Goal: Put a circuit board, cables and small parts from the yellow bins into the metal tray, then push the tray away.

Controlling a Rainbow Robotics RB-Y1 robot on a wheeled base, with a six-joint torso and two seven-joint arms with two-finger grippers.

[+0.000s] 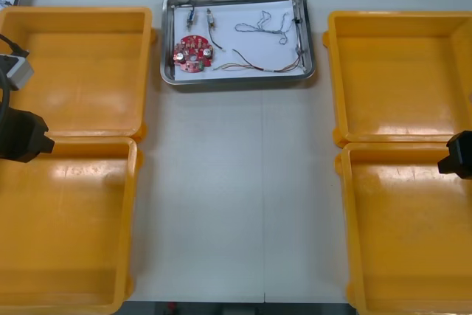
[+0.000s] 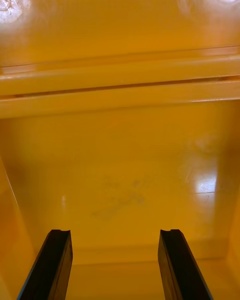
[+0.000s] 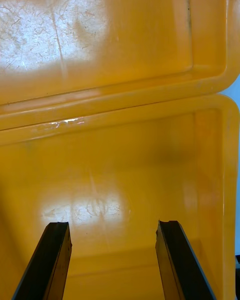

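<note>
Metal tray (image 1: 237, 79) sits at the table's far middle, holding circuit board (image 1: 192, 53), cables (image 1: 262, 27) and small parts (image 1: 191, 14). Judged light, rigid, slick; best pushed at its near rim. Left gripper (image 3: 112, 224) and right gripper (image 2: 115, 231) hang over the near yellow bins (image 1: 66, 234), fingers spread, empty.

Yellow bins (image 1: 81, 71): plain glossy yellow.
Metal tray (image 1: 236, 81): shiny silver rim, white inside.
Round circuit board (image 1: 192, 53): red, silver dots.
Twisted blue-and-white cable (image 1: 263, 26); red-and-yellow cable (image 1: 254, 66); black cable (image 1: 214, 35).
Surface (image 1: 236, 197): pale off-white.
Left claw (image 3: 113, 225), right claw (image 2: 115, 231): black fingers.
</note>
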